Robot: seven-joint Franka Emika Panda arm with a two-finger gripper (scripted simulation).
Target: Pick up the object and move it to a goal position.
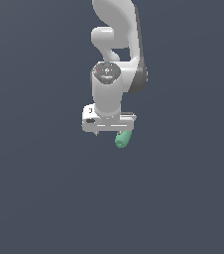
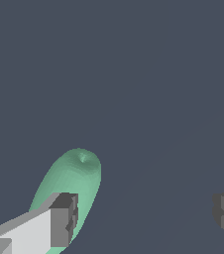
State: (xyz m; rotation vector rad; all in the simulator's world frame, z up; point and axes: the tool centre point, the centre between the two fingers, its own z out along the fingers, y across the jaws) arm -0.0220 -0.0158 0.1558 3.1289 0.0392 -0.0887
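Beside one claw (image 2: pixel 143 218) finger, capsule (image 2: pixel 77 181) slanting, jaws wide apart

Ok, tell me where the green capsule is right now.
In the exterior view the green capsule pokes out just below the gripper, toward the exterior view's right. In the wrist view it lies beside one finger, not between the wide-open jaws.

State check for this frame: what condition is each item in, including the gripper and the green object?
gripper: open, jaws spread wide, nothing clamped between them.
left-hand finger: overlaps the capsule's side; contact cannot be told.
mint-green capsule: ungrasped, beside one finger rather than between the two; in the exterior view it pokes out below the gripper.
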